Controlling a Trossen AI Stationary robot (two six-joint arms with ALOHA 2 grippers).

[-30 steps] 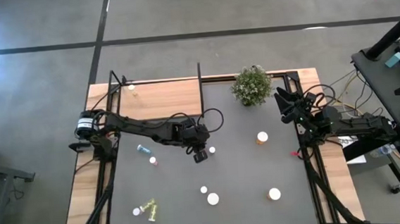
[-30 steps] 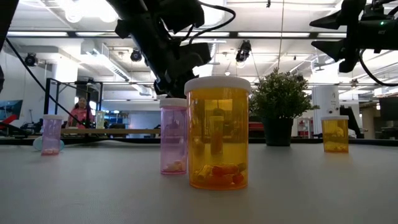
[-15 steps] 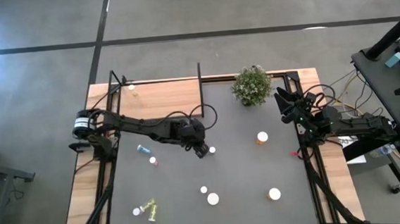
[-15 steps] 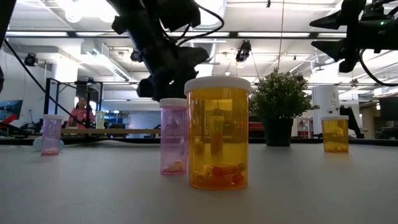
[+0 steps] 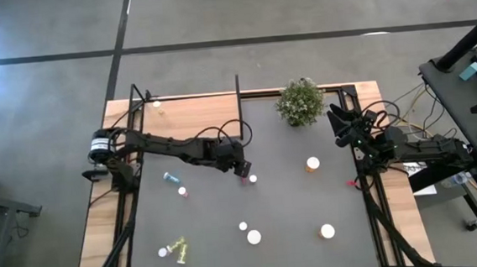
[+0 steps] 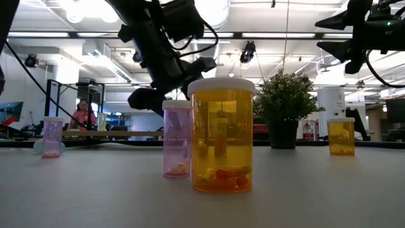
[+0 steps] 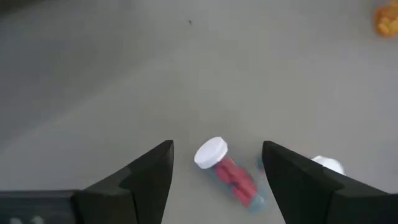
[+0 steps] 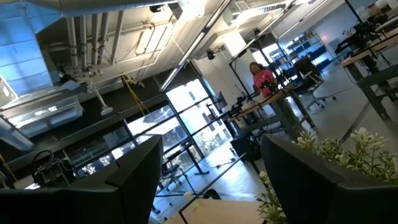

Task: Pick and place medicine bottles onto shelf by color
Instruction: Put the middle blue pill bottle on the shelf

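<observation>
Since a second ago the left gripper (image 5: 243,168) has drawn back from mid-table toward the shelf side, and its fingers, closed then, now stand apart with nothing between them. Its wrist view looks down between the two dark fingers (image 7: 149,180) at a small bottle (image 7: 227,174) lying on its side on the grey tabletop (image 7: 124,74), white cap toward the camera and red contents in a bluish body; it lies in the gap, touching neither finger. Beside it a second white cap (image 7: 328,165) peeks from behind the other finger. From above, a small white-capped bottle (image 5: 253,179) sits just beside that gripper. Other medicine bottles are scattered about: a bluish one (image 5: 171,178) lying flat and a pink one (image 5: 182,190) near the left arm, a yellow-green one (image 5: 178,250) lying near the front with a white cap (image 5: 162,252) beside it, two white-capped bottles (image 5: 253,237) at front centre, and two larger orange ones (image 5: 313,164) (image 5: 327,230) on the right half. At table height a large orange bottle (image 6: 221,135) stands upright nearest the camera with a pink one (image 6: 176,138) just beside it. The shelf (image 5: 191,117) is the light-wood board at the far left corner, and a single small bottle (image 5: 157,105) stands on it. A potted plant (image 5: 300,101) stands at the far edge. The right gripper (image 5: 339,120) waits raised at the right edge, fingers spread and empty.
</observation>
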